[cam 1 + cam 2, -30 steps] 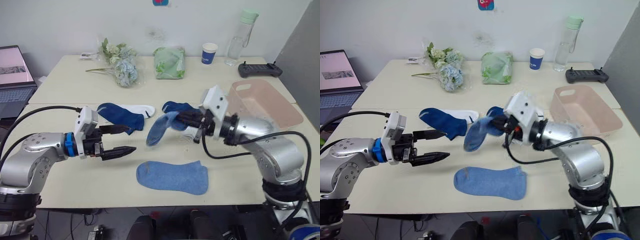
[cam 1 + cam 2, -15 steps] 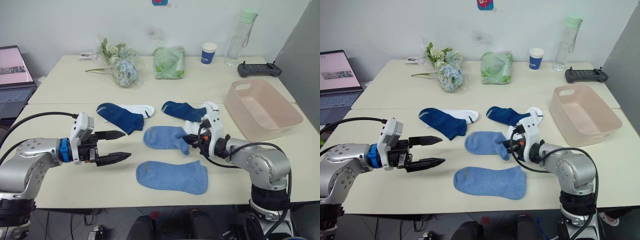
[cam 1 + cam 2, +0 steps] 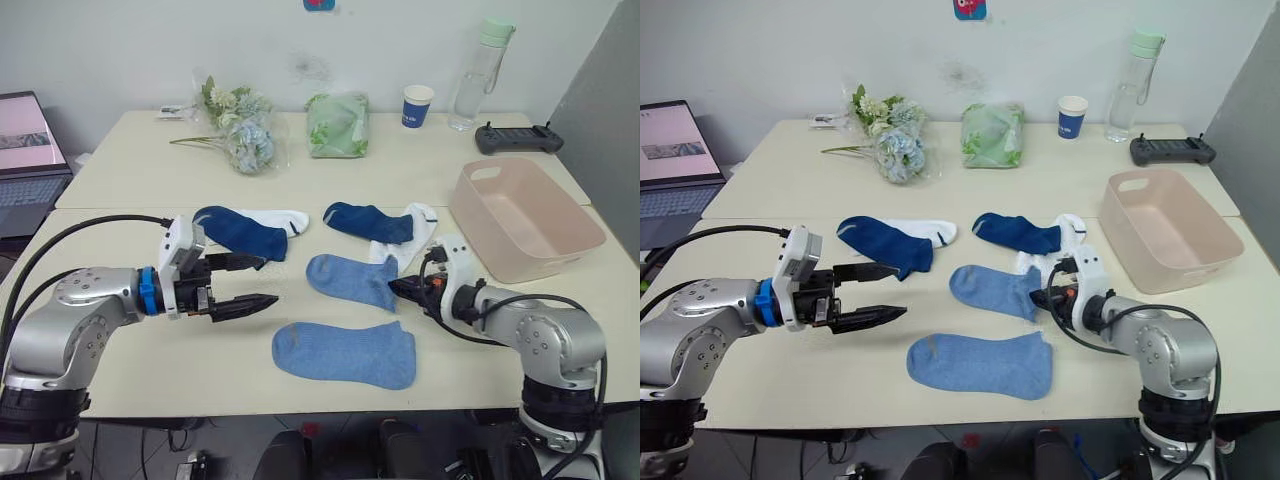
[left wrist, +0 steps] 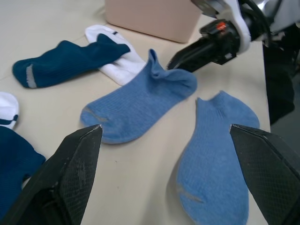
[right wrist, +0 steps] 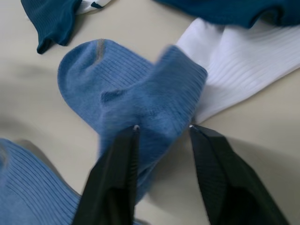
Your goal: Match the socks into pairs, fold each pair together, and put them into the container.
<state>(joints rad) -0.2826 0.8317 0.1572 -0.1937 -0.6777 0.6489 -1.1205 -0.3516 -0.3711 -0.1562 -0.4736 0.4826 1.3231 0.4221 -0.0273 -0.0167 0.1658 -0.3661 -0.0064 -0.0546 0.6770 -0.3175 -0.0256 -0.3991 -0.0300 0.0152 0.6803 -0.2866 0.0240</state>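
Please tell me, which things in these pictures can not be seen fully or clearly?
- White sock by the left navy sock: mostly covered by it, eye views.
- White sock by the right gripper: its middle lies partly under a navy sock, right wrist view.
- Laptop: cut by the picture edge, left eye view.

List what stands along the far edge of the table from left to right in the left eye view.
Flower bunch → green bag → blue paper cup → water bottle → black controller.
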